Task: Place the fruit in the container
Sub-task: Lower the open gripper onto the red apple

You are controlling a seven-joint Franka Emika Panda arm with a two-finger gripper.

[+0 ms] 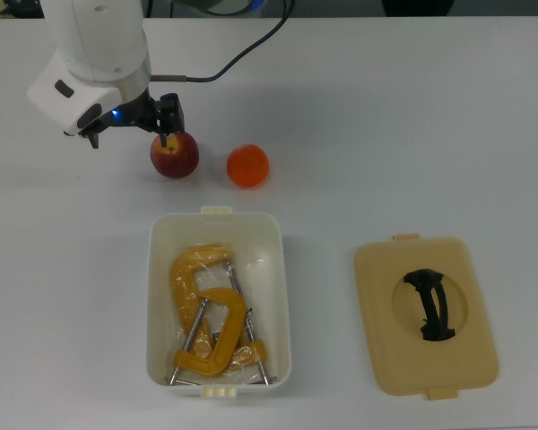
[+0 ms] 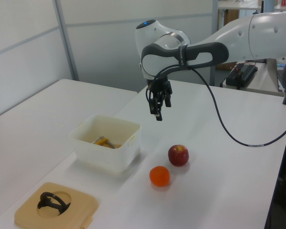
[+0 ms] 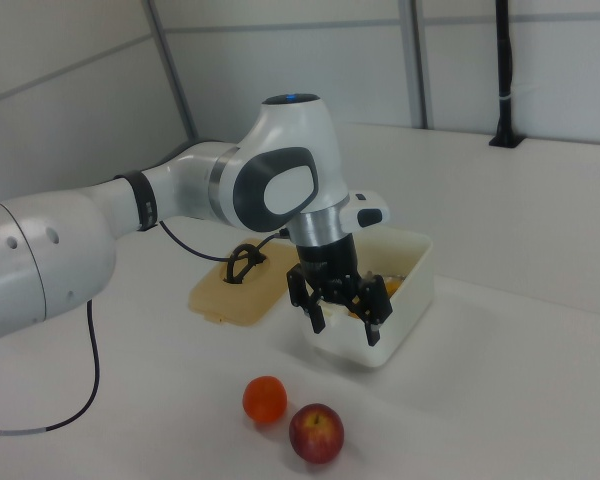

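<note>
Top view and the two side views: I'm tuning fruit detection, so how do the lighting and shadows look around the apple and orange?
Top view: even, diffuse light; the apple and orange cast only faint shadows, and the gripper overlaps the apple's upper edge. Left view: soft shadows beneath both fruits. Right view: a small highlight on the apple, no harsh glare.

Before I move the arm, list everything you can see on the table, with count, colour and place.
apple: 1, dark red, on the table beside the orange
orange: 1, bright orange, top view's right of the apple
tub: 1, white, open, below the fruit in the top view
C-clamps: 2, yellow, inside the tub
lid: 1, beige with black handle, flat, top view's right of the tub
gripper: 1, black, open, above the apple
</note>
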